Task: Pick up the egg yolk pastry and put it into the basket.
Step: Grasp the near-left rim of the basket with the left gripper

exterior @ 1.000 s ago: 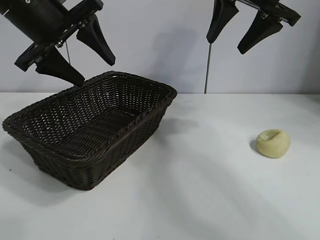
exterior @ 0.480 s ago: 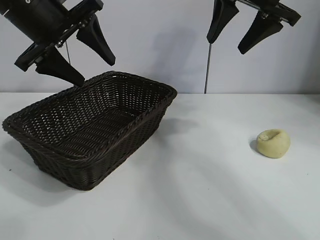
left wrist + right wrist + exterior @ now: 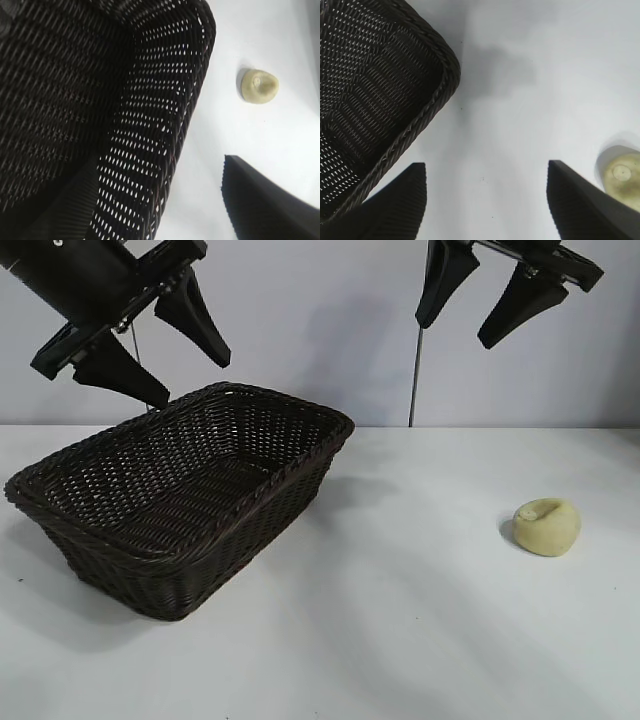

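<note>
Egg yolk pastry (image 3: 547, 527) on table (image 3: 400, 640) at right, well apart from basket (image 3: 180, 500) at left, left gripper (image 3: 190, 378) above basket, jaws spread, empty, right gripper (image 3: 457, 335) raised at far centre-right, jaws spread, empty

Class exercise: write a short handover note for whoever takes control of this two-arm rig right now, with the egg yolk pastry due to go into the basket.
Left gripper: open, empty, raised above the basket's far left rim.
Right gripper: open, empty, high above the table, up and left of the pastry.
Egg yolk pastry: sits alone on the white table, right side, untouched.
Basket: on the table's left, nothing seen inside.
Done: nothing yet.
Left: lower a gripper, likely the right, grasp the pastry, carry it over, release it in the basket.
</note>
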